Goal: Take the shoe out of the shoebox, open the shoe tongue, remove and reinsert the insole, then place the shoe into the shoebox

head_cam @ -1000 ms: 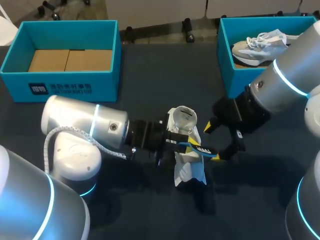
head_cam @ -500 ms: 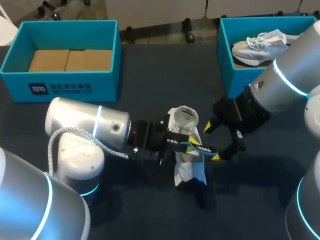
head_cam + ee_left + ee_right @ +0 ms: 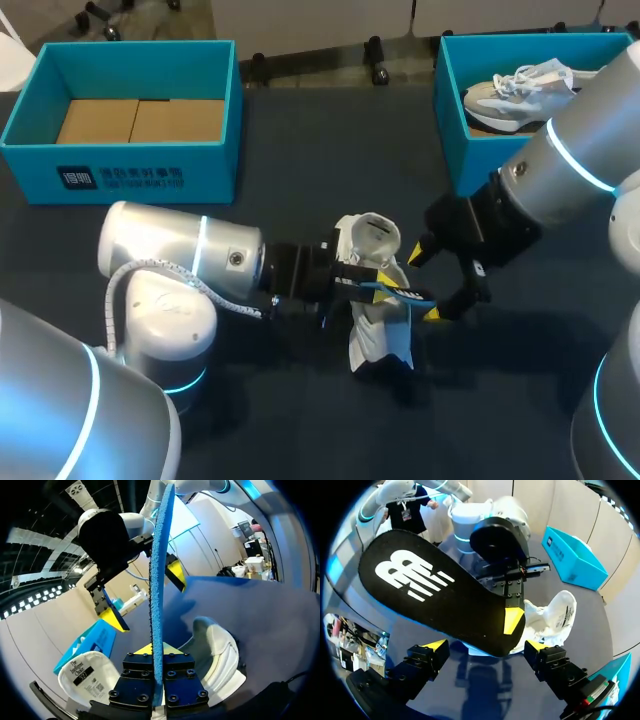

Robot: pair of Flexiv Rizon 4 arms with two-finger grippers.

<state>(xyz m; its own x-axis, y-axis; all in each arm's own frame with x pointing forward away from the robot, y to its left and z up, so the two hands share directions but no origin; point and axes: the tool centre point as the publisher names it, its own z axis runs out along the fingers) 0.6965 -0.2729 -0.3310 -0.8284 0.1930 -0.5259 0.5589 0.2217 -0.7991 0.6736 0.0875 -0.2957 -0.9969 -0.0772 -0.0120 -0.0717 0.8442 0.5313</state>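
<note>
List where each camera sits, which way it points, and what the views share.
Head view: above and behind the robot, looking down on the table; both arms show, left tool and right tool close together by the shoe.
Left wrist view: on the left wrist, looking along its own tool at the insole it grips edge-on, the right tool beyond.
Right wrist view: on the right wrist, facing the left tool and the insole's black face, its own tool open.
Shared: all three show the insole and shoe.

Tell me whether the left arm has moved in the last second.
Yes. The left arm has slid slightly rightward, away from the empty shoebox and toward the shoe.
</note>
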